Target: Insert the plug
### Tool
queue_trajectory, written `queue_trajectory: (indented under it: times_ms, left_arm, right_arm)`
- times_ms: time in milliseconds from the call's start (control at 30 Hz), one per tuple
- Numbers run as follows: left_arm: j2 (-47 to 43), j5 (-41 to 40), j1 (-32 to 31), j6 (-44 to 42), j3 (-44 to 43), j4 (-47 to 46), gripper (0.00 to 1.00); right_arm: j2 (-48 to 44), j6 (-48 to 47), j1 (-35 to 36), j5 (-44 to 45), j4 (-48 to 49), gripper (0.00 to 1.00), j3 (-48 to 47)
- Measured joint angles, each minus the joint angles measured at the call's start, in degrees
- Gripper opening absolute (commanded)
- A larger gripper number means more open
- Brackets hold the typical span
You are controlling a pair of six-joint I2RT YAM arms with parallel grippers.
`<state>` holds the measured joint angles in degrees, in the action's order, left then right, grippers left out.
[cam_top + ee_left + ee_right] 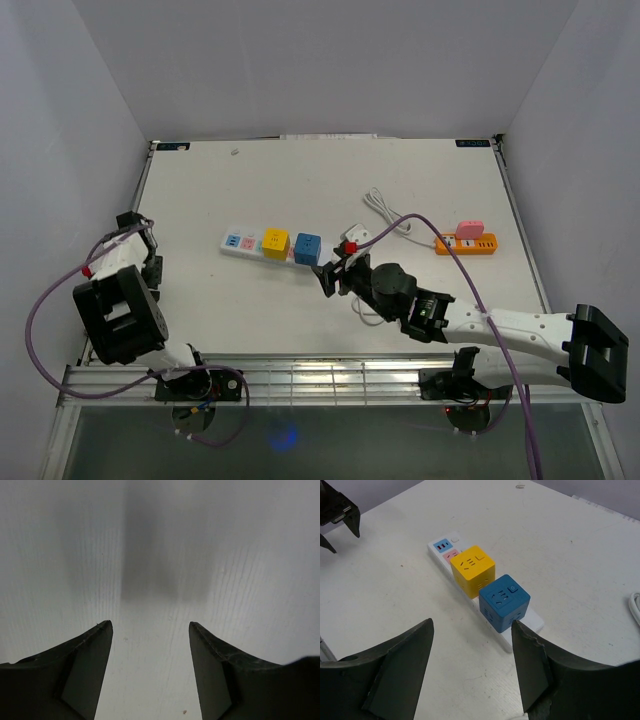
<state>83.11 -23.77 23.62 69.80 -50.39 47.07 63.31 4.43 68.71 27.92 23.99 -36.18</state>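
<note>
As the right claw gapes, a slotted blue cube tops the strip.

Quick headcount, top view: two power strips, a white power strip left of centre and an orange power strip at the right. Two cube adapters on the white one, a yellow cube and a blue cube. One pink block on the orange one, probably another adapter but it's too small to say. One white plug, two white cables. Two robot arms, left arm and right arm.
</note>
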Motion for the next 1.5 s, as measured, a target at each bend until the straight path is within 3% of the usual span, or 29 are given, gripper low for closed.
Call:
queue_trajectory:
  times_ms: [167, 333, 567, 633, 700, 867, 1300, 1500]
  left_arm:
    - [7.5, -1.2, 0.0, 0.3, -7.0, 4.7, 0.77]
    - [3.3, -0.3, -0.1, -1.5, -4.3, 3.8, 0.86]
    - [-8.5, -3.6, -0.1, -2.3, -3.1, 3.5, 0.89]
    - [-8.9, -5.1, -0.1, -1.6, -3.5, 4.3, 0.9]
    - [-7.4, -7.1, -0.1, -0.5, -4.7, 6.4, 0.98]
    - [-2.4, -10.1, 0.7, 0.6, -8.2, 10.5, 0.98]
    - [-0.7, -0.2, 3.5, -3.0, -1.1, -3.7, 0.96]
    - [-1.4, 3.6, 3.6, -5.3, 2.6, -9.9, 0.98]
  right_arm:
    - [0.6, 0.5, -0.7, 0.5, -0.8, 0.75, 0.0]
    - [3.3, 3.0, -6.6, -1.9, -1.7, 0.79, 0.0]
    - [1.0, 8.0, -18.7, -6.3, -1.7, 0.83, 3.2]
    - [-0.9, 9.2, -20.5, -7.3, -1.6, 0.83, 4.6]
    - [-2.1, 10.3, -21.9, -8.4, -1.2, 0.83, 5.6]
    - [-2.4, 12.1, -23.3, -11.4, -0.6, 0.83, 6.4]
    - [-1.9, 16.2, -23.4, -14.7, 3.2, 0.84, 10.0]
    - [-6.2, 17.7, -23.4, -16.1, 3.8, 0.84, 11.7]
